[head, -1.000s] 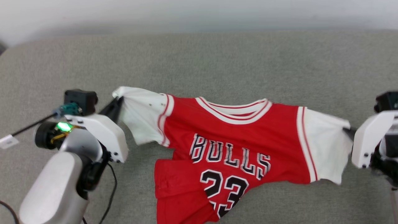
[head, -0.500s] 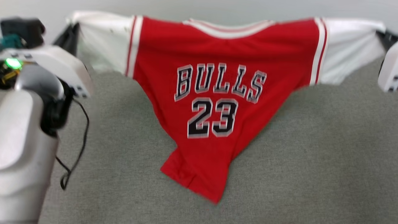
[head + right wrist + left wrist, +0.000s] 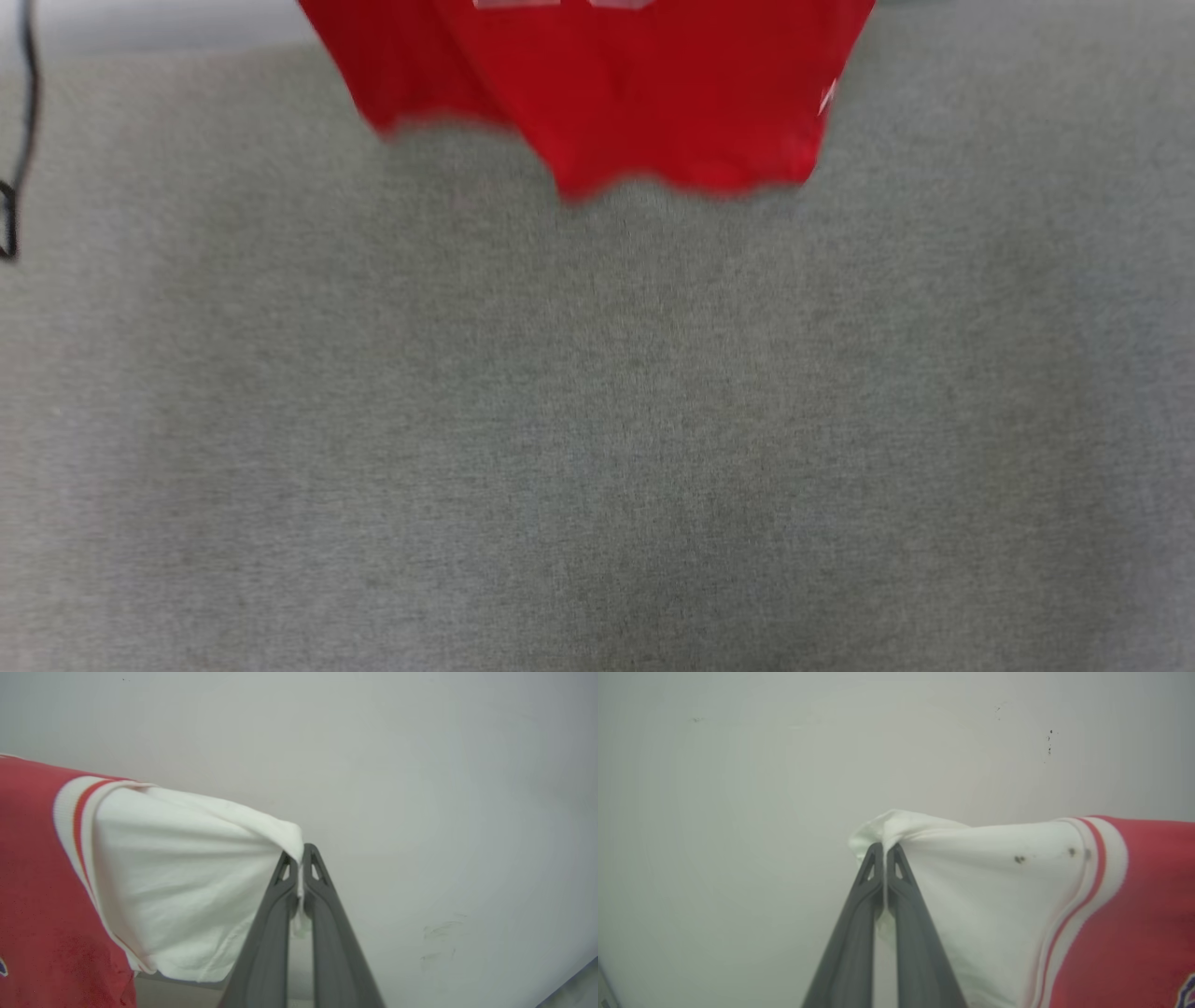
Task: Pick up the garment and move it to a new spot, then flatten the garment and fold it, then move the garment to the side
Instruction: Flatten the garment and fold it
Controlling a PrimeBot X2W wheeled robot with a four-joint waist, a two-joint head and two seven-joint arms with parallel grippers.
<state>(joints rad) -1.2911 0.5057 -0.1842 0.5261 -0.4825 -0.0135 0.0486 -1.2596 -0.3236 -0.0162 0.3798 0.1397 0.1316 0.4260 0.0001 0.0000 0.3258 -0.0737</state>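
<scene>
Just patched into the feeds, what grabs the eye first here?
The red garment hangs blurred at the top of the head view, its lower edge against the grey surface. In the left wrist view the left end effector is shut on one white sleeve; in the right wrist view the right end effector pinches the other sleeve.

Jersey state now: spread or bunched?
Spread, hanging. The left hand and right hand are each shut on a white sleeve tip, pulling the jersey taut between them; its red hem hangs over the grey surface.
</scene>
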